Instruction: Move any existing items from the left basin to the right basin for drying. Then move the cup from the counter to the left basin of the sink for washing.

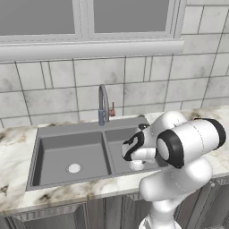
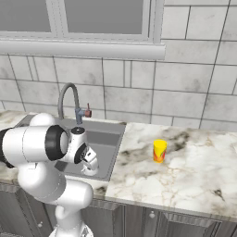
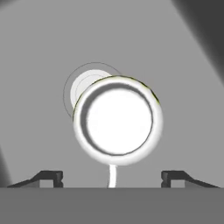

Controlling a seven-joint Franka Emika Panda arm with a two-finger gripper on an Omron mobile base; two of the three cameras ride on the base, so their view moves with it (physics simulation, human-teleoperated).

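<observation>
- Mug sits upright in right basin, partly over its drain.
- Gripper above it: you see jaws spread wide, touching nothing.
- Left basin holds only its drain.
- Yellow cup stands on counter.

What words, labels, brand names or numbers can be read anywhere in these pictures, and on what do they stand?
None: nothing in these pictures carries readable text.
Yellow cup: a plain red-orange band, no lettering.
White mug: plain white, seen from above, no print.
Faucet with its red lever: no brand mark.
Wall tiles, window frame and marble counter: bare of signs.
</observation>
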